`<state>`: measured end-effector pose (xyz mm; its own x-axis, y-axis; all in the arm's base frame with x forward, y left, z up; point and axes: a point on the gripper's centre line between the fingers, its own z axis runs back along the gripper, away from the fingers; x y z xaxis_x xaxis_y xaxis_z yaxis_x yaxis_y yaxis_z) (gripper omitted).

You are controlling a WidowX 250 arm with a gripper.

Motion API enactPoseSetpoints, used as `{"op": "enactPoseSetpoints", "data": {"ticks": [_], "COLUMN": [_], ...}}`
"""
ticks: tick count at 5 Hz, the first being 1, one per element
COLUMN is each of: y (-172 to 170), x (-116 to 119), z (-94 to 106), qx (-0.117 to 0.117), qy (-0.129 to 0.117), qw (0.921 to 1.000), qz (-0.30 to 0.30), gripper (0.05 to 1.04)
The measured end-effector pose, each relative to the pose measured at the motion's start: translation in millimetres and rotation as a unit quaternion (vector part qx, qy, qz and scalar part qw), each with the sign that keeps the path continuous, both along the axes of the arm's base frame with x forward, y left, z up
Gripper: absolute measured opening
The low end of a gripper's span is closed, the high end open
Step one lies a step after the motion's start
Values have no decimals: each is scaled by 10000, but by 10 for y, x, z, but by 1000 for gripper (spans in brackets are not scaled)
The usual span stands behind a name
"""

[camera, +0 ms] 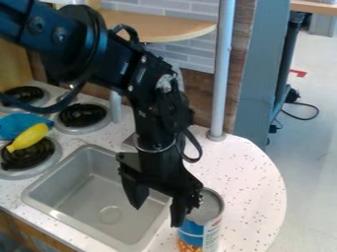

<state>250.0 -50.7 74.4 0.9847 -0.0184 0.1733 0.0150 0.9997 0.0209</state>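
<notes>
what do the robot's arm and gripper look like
The arm is black, with a wide round disc at one joint, small silvery bolts and a pale, scuffed-looking patch further down. Dark cables loop out beside it. The gripper is black too, angular, with two chunky fingers that narrow toward their ends.

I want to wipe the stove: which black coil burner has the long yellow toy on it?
The black coil burner lowest in the picture; the long yellow toy lies partly over it alone.
</notes>
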Motion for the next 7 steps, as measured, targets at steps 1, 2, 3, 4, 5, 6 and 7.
{"op": "enactPoseSetpoints", "data": {"ticks": [1, 2, 3, 4, 5, 6, 7], "y": [4, 5, 6, 45, 26, -91, -127], "x": [-24, -26, -26, -92, -87, -33, 11], "z": [-42, -54, -63, -352, -441, -636, -764], "qx": [16, 21, 24, 132, 70, 143, 156], "qy": [91, 113, 105, 253, 210, 292, 274], "qw": [10000, 9999, 9999, 9996, 9997, 9995, 9995], "qz": [5, 5, -2, 11, 64, 55, 12], "gripper": [1004, 1004, 1004, 1004, 1004, 1004, 1004]}}
